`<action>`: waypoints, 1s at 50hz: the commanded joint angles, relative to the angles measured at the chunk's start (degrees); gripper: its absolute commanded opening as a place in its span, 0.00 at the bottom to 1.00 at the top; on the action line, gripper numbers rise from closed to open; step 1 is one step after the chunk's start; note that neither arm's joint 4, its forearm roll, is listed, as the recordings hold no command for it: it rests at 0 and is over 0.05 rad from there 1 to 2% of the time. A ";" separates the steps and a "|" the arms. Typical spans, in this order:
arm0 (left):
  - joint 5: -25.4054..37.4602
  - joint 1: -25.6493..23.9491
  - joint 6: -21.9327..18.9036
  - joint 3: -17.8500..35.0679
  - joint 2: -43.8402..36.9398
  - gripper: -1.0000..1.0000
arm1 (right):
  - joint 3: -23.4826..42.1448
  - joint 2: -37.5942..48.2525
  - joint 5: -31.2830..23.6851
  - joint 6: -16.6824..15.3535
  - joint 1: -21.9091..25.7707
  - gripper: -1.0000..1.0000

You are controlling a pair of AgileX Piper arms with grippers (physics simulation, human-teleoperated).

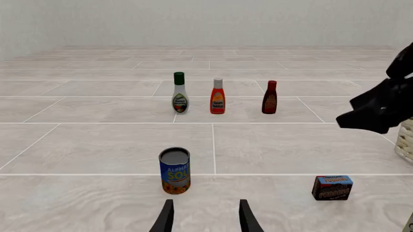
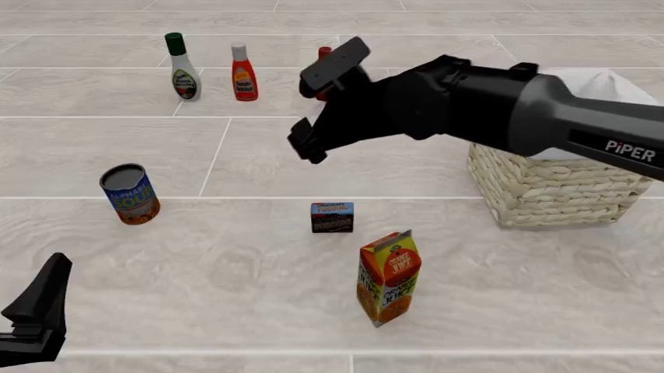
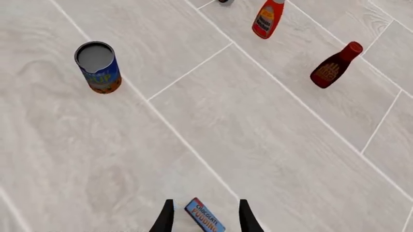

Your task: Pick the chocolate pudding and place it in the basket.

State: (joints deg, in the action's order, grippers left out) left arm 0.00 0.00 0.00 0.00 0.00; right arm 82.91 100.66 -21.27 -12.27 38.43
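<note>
Pale tiled table surface [image 2: 260,295], evenly lit, with goods standing apart on it. Nearest the camera in the front view is the left gripper [image 2: 36,315], low at the near left corner, well clear of everything; its wrist view shows the fingers parted with nothing between them. Next comes the orange juice carton [image 2: 389,277], upright. Just beyond it stands the chocolate pudding [image 2: 332,217], on the table and untouched. Left of it, well apart, is the tin can [image 2: 130,193].

Task status: not yet begun in effect. Pudding is not grasped; the basket [image 2: 550,186], to the right of the pudding and a little farther off, holds no pudding that can be seen. Grasp, lift, carry and release all remain.

Right arm reaches in from the right, passing over the basket, with the right gripper [image 2: 306,140] raised above the table beyond the pudding. Its wrist view looks down on the box between parted, empty fingers. Farthest off stand three sauce bottles [image 2: 241,72] in a row.
</note>
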 commanded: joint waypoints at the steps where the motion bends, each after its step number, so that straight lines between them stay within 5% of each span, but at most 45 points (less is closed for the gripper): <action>1: 0.00 0.00 0.00 0.00 0.00 1.00 | 0.40 0.62 -0.65 -0.82 0.81 1.00; 50: 0.00 0.00 0.00 0.00 0.00 1.00 | 1.29 1.10 -5.51 -8.07 3.16 1.00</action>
State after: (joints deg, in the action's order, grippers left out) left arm 0.00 0.00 0.00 0.00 0.00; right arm 83.80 102.06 -25.46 -19.48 40.04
